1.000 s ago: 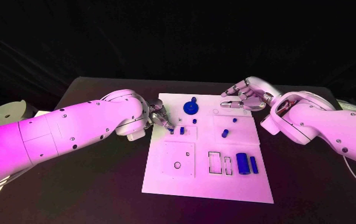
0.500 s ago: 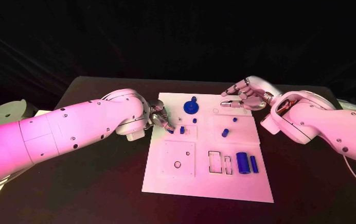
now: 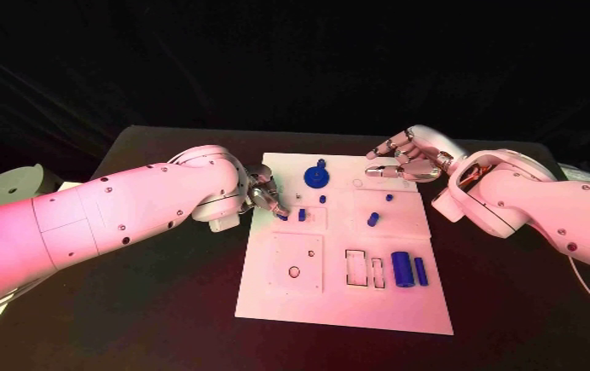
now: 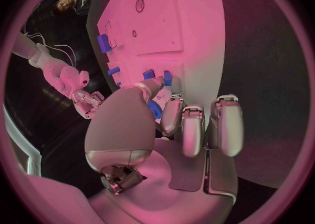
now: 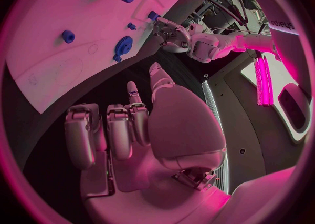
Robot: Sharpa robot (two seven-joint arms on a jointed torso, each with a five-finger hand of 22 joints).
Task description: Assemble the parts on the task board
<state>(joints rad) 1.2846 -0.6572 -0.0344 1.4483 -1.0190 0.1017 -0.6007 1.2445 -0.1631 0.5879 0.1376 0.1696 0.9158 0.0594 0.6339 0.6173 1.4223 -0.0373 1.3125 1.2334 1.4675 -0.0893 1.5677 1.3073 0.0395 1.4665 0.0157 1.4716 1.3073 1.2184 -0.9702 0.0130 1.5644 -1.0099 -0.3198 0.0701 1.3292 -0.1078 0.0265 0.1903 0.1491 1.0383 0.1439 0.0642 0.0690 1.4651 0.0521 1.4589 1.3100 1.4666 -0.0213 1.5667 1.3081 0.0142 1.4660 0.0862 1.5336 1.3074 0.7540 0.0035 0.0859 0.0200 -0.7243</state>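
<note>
head: above, looking down | wrists: close behind hands | shared: task board (image 3: 344,252)

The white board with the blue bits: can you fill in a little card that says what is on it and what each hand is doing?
board: white task board in the middle of the black table
parts: blue pieces, among them a round wheel-like part and two cylinders lying side by side
left hand: at the board's left edge, pinching a small blue part
right hand: above the board's far right corner, fingers apart, holding nothing
</note>
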